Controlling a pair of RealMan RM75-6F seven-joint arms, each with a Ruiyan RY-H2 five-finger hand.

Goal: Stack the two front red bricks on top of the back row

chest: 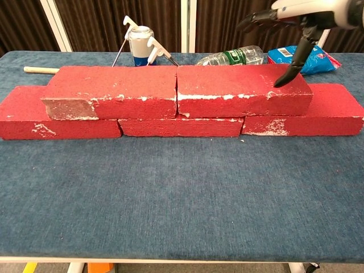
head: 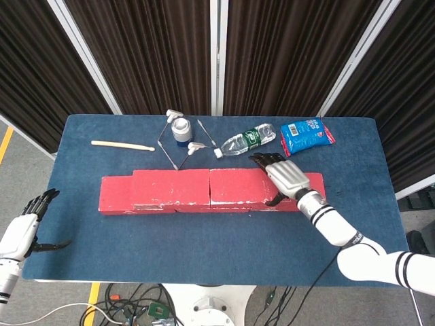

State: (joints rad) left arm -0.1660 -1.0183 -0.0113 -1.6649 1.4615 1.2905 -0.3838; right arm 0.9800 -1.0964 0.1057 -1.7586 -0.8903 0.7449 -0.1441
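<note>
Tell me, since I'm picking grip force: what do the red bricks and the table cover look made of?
Red bricks: probably painted foam or lightweight block; matte red with white chips along edges. Table cover: likely blue fabric or felt, with a matte, finely textured weave.

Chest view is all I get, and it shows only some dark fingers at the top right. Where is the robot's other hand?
Observer: The left hand is beside the table's front left corner, reaching in over its edge, with its fingers apart and nothing in them.
Operator: And those dark fingers, what are they attached to?
Observer: They belong to the right hand. The head view shows its pale back over the right end of the upper right brick, and it holds nothing.
</note>
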